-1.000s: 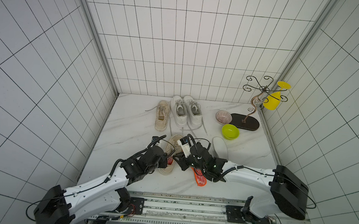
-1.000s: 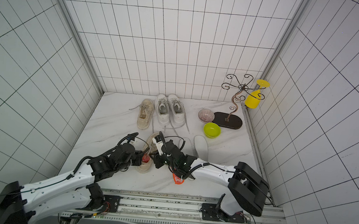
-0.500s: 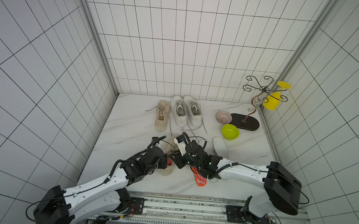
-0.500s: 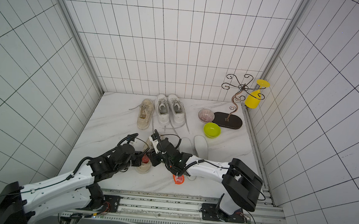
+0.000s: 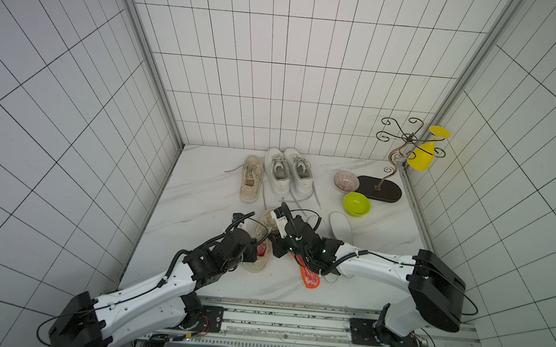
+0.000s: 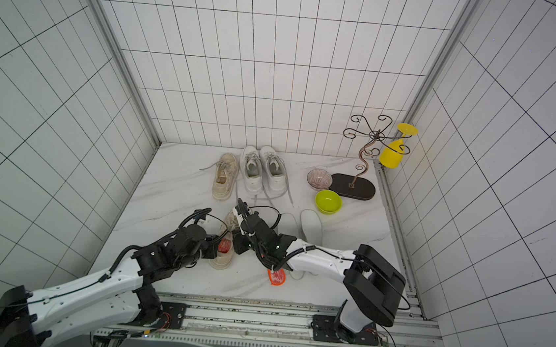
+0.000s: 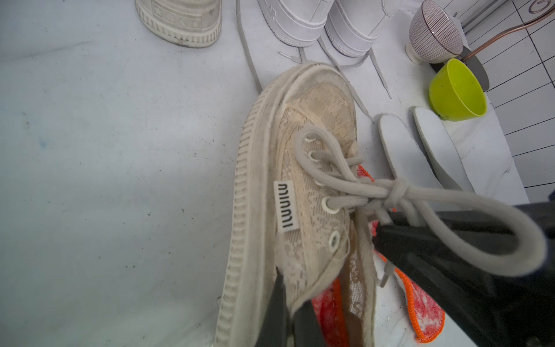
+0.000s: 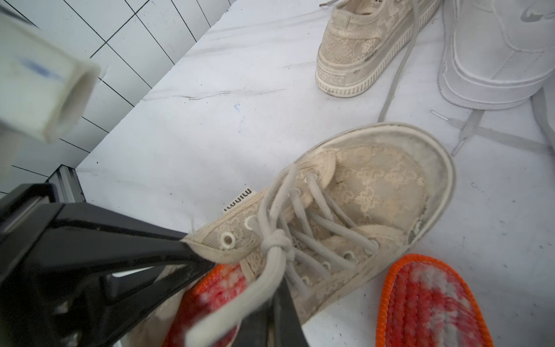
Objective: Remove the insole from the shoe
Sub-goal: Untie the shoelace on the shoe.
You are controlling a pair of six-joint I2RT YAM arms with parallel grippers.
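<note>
Beige lace sneaker [image 7: 300,186]: both arms stretched low, converging on it. Left gripper [image 7: 289,303] clamps its side wall. Right gripper [image 5: 275,249] closed at the mouth by the red insole [image 8: 210,300]; hold unclear.

The shoe [image 7: 300,180] hides most of its orange insole [image 7: 326,312], cropped at the edge.

You have a beige lace-patterned shoe [image 7: 315,180] with a red-and-white mottled, orange-edged insole [image 8: 216,294]; a lime-green bowl [image 5: 356,204], a maroon-striped white bowl [image 5: 345,181], on a white grey-veined marble surface [image 5: 206,188]
</note>
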